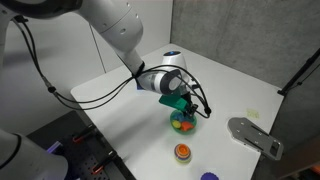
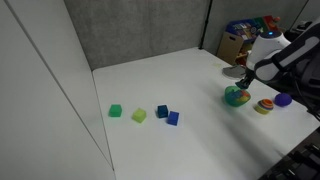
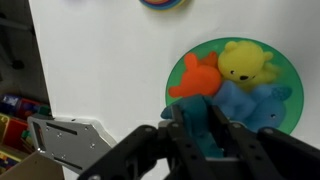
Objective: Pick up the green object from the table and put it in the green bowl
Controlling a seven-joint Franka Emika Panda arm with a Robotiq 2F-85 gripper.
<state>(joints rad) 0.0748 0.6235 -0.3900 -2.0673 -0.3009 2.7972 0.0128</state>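
The green object [image 3: 197, 141], a small teal-green soft toy, sits clamped between my gripper's [image 3: 197, 117] two black fingers. I hold it just above the near rim of the green bowl [image 3: 178, 78]. The bowl contains an orange toy [image 3: 195, 78], a yellow bear [image 3: 245, 62] and a blue toy [image 3: 245, 102]. In an exterior view the gripper [image 1: 181, 104] hangs with the soft toy [image 1: 177, 100] directly over the bowl [image 1: 182, 125]. In an exterior view the bowl [image 2: 237, 97] stands at the right of the table under the gripper [image 2: 245, 77].
An orange-red cup [image 1: 182, 151] and a purple piece [image 1: 208, 177] stand near the bowl. A grey metal plate [image 1: 255, 136] lies beside them. Two pale green blocks [image 2: 115, 110] [image 2: 139, 115], a dark block [image 2: 161, 111] and a blue cube [image 2: 173, 118] lie mid-table. A box of toys [image 2: 240, 40] stands behind the table.
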